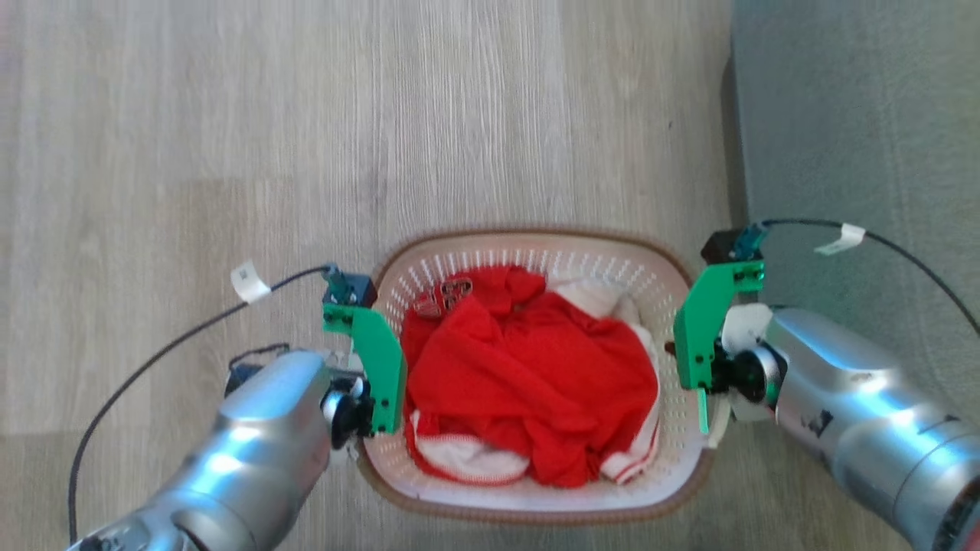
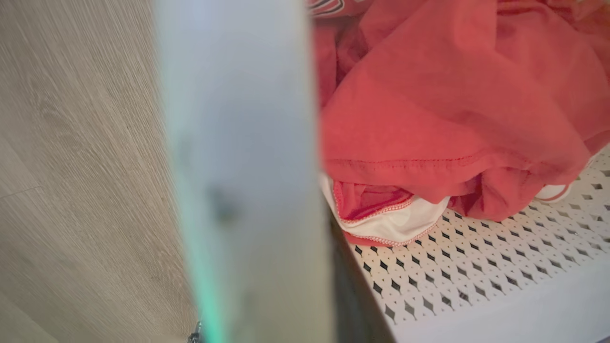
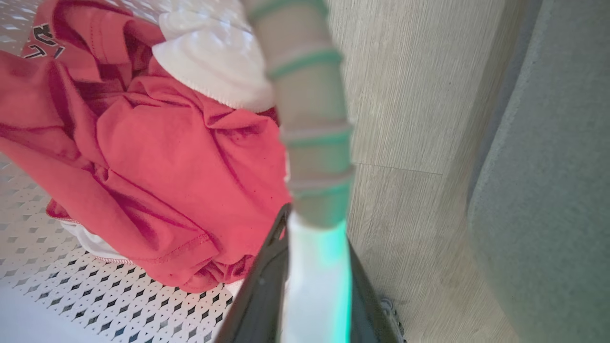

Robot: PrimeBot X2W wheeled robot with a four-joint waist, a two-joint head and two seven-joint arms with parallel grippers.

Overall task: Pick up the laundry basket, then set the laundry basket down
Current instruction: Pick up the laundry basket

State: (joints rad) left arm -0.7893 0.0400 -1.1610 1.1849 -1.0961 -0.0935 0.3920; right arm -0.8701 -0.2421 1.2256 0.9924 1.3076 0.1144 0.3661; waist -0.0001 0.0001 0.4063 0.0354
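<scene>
The wood-grain floor (image 1: 191, 153) carries the work; no tabletop is involved. The left end effector (image 1: 374, 366) sits against the left end of the laundry basket (image 1: 582, 264). In the left wrist view a blurred pale band (image 2: 238, 166) rises from the bottom edge with one dark finger (image 2: 352, 295) beside it. Whether this end effector is clamped or wide cannot be told. The laundry basket lies low in the centre of the head view, between the two arms. It holds a crumpled red garment (image 1: 528, 367) over a white garment (image 1: 601, 297). The right end effector (image 1: 700, 344) meets the right end of the basket. In the right wrist view its dark fingers (image 3: 259, 295) stand narrow, closed on the basket's pale ribbed handle (image 3: 310, 119). A grey textured surface (image 1: 857, 115) borders the floor further right. Whether the basket base rests on the floor or hangs clear cannot be told from above. Assessment: the step in hand is the two-sided grasp or the carry. The next move calls for both arms to travel together at equal height. Uneven travel would likely tilt the basket and shift the load.
</scene>
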